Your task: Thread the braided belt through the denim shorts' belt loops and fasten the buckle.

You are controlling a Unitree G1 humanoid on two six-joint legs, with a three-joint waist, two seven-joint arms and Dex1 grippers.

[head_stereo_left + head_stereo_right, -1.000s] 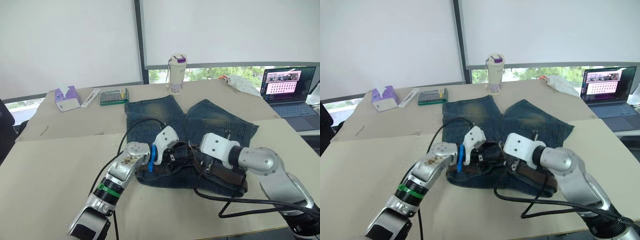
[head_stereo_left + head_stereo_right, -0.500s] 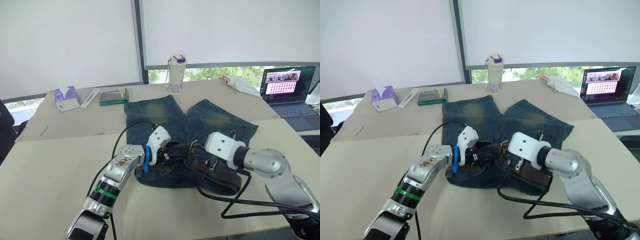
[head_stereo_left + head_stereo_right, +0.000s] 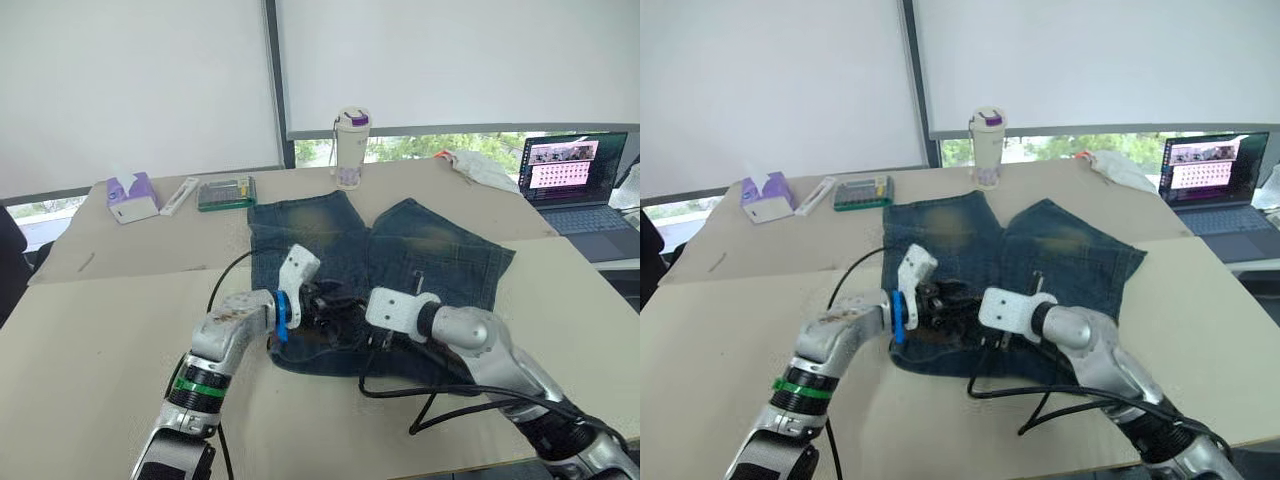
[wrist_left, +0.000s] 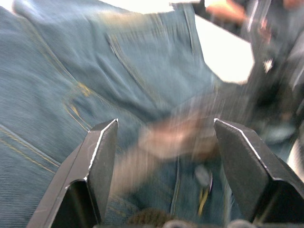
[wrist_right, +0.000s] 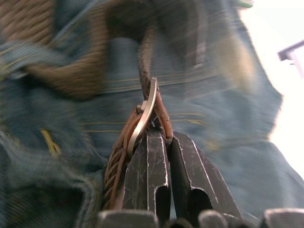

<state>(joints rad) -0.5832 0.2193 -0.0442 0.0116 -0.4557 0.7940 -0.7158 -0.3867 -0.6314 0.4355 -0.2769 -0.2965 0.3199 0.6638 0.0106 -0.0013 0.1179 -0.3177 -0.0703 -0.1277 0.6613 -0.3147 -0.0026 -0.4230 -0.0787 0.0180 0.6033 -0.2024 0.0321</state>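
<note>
The denim shorts (image 3: 420, 250) lie flat on the table, waistband toward me. My right gripper (image 5: 159, 137) is shut on the silvery buckle (image 5: 146, 111), with the end of the braided belt (image 5: 61, 78) pinched along with it. From there the brown strap curves away across the denim. In the head views my right gripper (image 3: 368, 330) sits over the middle of the waistband. My left gripper (image 4: 164, 128) hovers just beside it with its fingers (image 4: 102, 152) wide open over denim, holding nothing. I cannot make out the belt loops.
Black cables (image 3: 420, 390) loop over the near table edge. At the far side stand a white bottle with a purple lid (image 3: 352, 148), a green box (image 3: 227, 192) and a tissue box (image 3: 133, 197). A laptop (image 3: 575, 180) and a white cloth (image 3: 480, 165) are at the far right.
My right gripper has slid left along the waistband to meet the left gripper. The strap that lay over the right side of the waistband is now mostly hidden by my right arm.
</note>
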